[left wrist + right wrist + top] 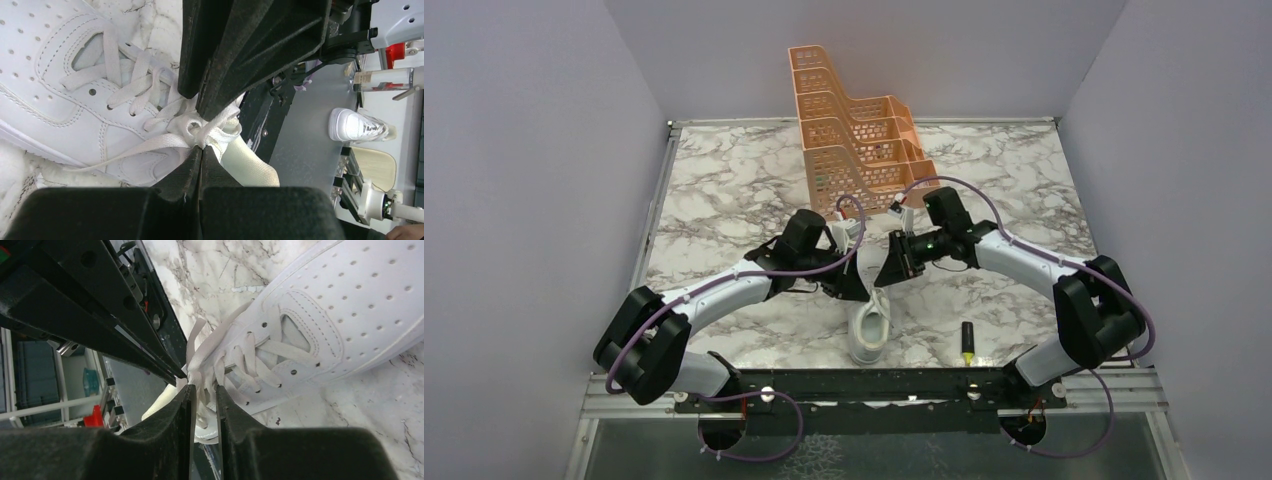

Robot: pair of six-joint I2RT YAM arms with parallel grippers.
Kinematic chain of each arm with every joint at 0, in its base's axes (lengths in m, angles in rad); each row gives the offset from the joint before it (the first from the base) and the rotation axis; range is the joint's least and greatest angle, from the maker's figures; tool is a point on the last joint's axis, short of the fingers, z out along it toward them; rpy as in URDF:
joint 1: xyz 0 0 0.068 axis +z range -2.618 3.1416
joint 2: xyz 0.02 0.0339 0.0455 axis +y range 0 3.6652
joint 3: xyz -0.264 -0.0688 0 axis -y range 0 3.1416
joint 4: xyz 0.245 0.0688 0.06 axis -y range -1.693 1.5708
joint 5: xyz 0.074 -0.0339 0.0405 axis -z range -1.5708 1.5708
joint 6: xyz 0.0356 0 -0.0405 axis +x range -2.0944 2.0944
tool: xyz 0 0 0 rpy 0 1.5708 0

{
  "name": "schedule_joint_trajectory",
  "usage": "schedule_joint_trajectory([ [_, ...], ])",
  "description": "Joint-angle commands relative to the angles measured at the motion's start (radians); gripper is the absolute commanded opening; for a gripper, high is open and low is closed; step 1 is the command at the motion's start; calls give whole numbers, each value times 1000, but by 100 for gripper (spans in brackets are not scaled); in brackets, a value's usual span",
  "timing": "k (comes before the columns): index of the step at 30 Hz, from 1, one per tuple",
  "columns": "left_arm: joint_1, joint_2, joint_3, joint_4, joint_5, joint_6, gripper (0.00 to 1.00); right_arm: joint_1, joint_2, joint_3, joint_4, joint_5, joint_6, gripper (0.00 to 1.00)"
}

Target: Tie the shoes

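Sneaker [870, 330] lies on the table [724, 190] near its front edge, between the two arms and well apart from the orange rack [854, 150]. A yellow-tipped marker [968, 342] lies near it, to the right. Left claw [201, 150]: fingers pressed together, pinching a bunched knot of the laces [135, 85] at the tips. Right claw [204, 390]: slightly open and opening, laces between its fingers but not gripped. Both claws meet over the shoe's lacing.
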Motion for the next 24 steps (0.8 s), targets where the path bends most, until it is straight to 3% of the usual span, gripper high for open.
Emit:
schedule_joint_trajectory([
  [1,-18,-21,-14,-14,11,-6,0,23,3,-10,27,-65,2,28],
  [9,-20,-18,-14,-13,16,-5,0,24,-4,-12,42,-56,18,34],
  [24,-20,-12,-8,-14,23,0,0,55,62,29,49,-62,28,32],
])
